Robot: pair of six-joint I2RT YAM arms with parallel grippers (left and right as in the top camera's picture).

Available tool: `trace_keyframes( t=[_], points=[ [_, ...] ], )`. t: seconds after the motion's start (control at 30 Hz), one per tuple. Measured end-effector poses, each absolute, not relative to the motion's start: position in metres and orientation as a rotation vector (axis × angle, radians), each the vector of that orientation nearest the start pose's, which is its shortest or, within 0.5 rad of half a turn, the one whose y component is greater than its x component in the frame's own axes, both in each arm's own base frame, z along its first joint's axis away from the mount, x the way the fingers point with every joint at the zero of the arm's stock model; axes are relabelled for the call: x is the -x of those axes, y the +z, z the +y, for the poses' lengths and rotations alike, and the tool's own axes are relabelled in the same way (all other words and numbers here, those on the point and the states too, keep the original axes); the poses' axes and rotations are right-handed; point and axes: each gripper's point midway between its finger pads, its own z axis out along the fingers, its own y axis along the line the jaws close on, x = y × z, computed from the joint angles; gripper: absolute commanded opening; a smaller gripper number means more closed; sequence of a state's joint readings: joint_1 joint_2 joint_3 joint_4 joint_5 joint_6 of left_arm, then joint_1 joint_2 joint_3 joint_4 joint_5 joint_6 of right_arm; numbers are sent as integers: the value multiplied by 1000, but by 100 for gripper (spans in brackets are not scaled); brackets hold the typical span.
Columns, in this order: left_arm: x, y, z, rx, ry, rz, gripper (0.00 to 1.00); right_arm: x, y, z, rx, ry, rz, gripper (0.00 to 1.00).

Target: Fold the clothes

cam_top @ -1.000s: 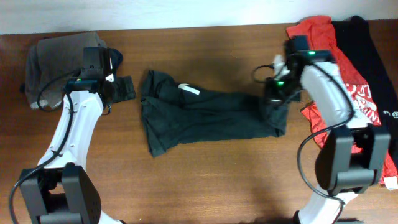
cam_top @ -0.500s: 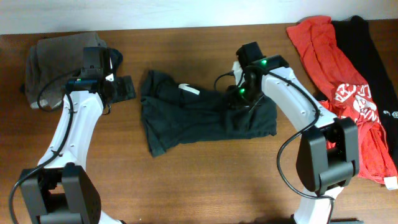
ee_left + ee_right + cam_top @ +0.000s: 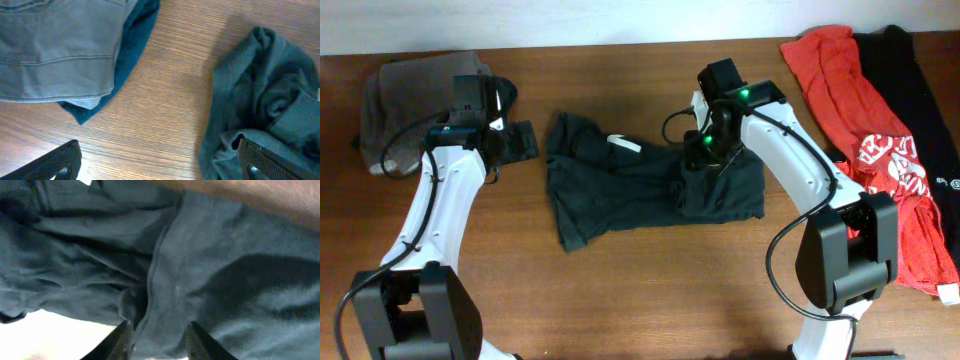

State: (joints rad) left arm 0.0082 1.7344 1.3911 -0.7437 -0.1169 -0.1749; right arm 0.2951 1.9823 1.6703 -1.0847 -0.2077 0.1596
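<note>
Brown wooden worktop, white wall strip behind.

Overhead: dark garment lies crumpled mid-worktop, right end doubled over. Small white mark on it, unreadable. Grey pile far left. Red garment with illegible white print and black garment far right. Left pincer just beside the dark garment's left edge, right pincer above its folded part.

Left wrist: fingers wide apart, nothing held, bare wood below. Blue cloth pokes out under the grey pile.

Right wrist: fingers partly apart, cloth ridge between them. Can't tell if it's pinched.
</note>
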Motion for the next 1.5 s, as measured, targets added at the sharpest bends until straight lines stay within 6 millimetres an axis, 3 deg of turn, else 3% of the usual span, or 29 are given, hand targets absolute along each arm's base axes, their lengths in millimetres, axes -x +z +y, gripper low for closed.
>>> trace_keyframes(
  t=[0.1,0.17,0.23,0.5,0.83,1.1,1.33,1.5],
  points=[
    [-433,127,6,185,-23,2646,99,-388,98,153,226,348,3002,39],
    [-433,117,-7,119,-109,2676,99,-389,98,152,219,347,3003,48],
    [-433,102,-16,72,-169,2714,99,-389,97,148,211,345,3007,53],
    [-426,37,-47,-126,-407,2841,99,-385,96,124,132,325,3055,56],
    [-423,16,-57,-202,-498,2861,99,-385,95,115,111,321,3065,57],
    [-437,18,-71,-234,-620,2793,99,-385,95,114,110,315,3065,52],
    [-447,18,-91,-285,-787,2702,71,-388,95,105,78,309,3064,50],
    [-450,11,-102,-303,-858,2674,8,-389,95,92,26,307,3068,47]
  ],
)
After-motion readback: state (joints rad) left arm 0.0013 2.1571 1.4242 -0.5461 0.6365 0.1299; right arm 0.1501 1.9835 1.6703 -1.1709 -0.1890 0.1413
